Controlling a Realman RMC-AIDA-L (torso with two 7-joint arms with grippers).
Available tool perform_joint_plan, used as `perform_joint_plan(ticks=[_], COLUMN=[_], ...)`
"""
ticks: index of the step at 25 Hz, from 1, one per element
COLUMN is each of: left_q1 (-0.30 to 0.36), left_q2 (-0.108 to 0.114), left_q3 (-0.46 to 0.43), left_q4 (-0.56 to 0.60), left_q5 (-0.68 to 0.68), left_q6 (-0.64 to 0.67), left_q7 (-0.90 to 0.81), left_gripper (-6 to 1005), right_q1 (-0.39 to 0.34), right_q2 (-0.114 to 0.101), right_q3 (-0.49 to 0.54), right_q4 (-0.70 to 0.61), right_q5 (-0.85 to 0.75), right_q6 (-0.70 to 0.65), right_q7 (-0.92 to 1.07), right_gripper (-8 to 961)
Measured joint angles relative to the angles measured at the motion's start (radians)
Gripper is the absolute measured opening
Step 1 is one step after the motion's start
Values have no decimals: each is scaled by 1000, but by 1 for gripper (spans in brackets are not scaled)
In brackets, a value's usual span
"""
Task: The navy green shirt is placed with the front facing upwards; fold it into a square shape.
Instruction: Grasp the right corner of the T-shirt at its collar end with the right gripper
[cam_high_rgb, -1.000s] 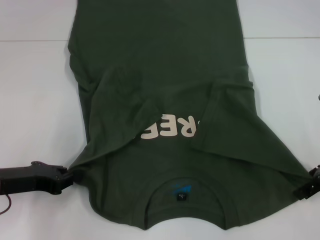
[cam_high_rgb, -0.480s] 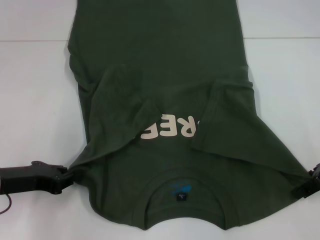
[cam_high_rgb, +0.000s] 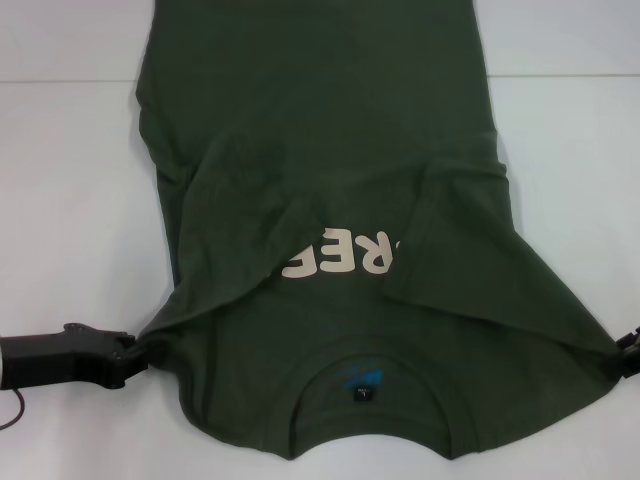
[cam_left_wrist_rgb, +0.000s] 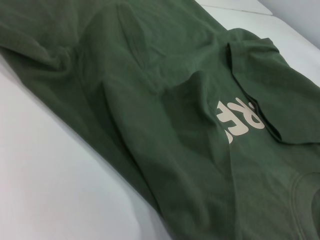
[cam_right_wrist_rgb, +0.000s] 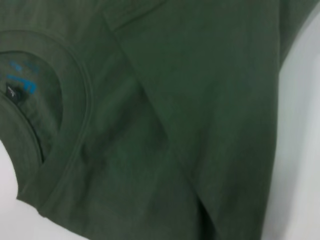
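Note:
The navy green shirt lies front up on the white table, collar nearest me. Both sleeves are folded in over the chest and partly cover the cream lettering. My left gripper is shut on the shirt's left shoulder edge, which is drawn out to a point. My right gripper is at the frame's right edge, closing on the right shoulder corner. The left wrist view shows the shirt and its lettering. The right wrist view shows the collar with its blue mark.
White table surface lies bare on both sides of the shirt, and a seam in it runs across at the back. A thin red cable hangs below my left arm.
My right gripper has partly closed, so less of it shows at the frame edge. The left gripper and the shirt have barely moved.

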Motion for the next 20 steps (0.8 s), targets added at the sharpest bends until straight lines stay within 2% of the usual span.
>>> perform_joint_plan(ticks=[1,6,20], left_q1=[0,-3,-12], left_q2=[0,0,-1], left_q3=[0,0,0], left_q4=[-2,-5,-6], left_q5=[0,0,-5], left_q6=[0,-1,-2], left_q7=[0,-1,-5], left_gripper=[45,45,45], right_q1=[0,2,3], right_q2=[0,-1,-1], right_q3=[2,1,6], right_q4=[-6,-5,36], right_q5=[0,-2,-4], right_q6=[-1,2,33], right_q7=[0,0,-27], right_gripper=[421,425,348])
